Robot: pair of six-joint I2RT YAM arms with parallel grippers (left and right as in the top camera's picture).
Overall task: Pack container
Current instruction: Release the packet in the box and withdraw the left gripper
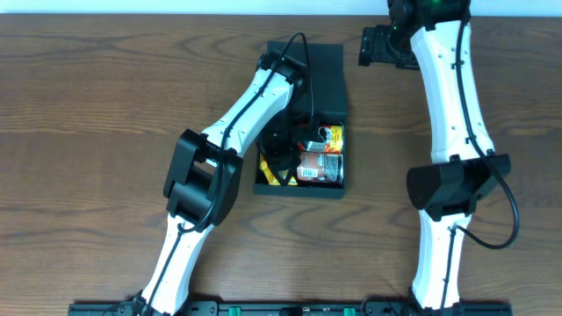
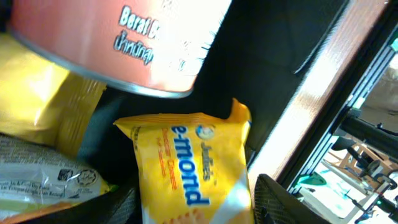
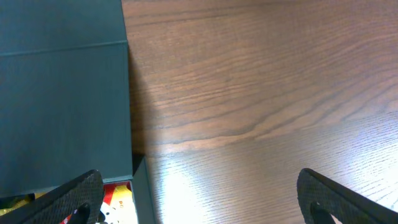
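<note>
Here, the left hand (image 1: 283, 149) is reaching down inside the container (image 1: 327, 75), hanging close over a yellow biscuit packet (image 2: 186, 168) that is lying beside a red can (image 2: 118, 37). I cannot tell how far its fingers are spreading or whether they are gripping anything. The right hand (image 3: 208, 202) is hanging wide open and empty over the wooden surface (image 3: 267, 81), just beside the container's folded-back lid, while the open box is lying near the surface's middle.
</note>
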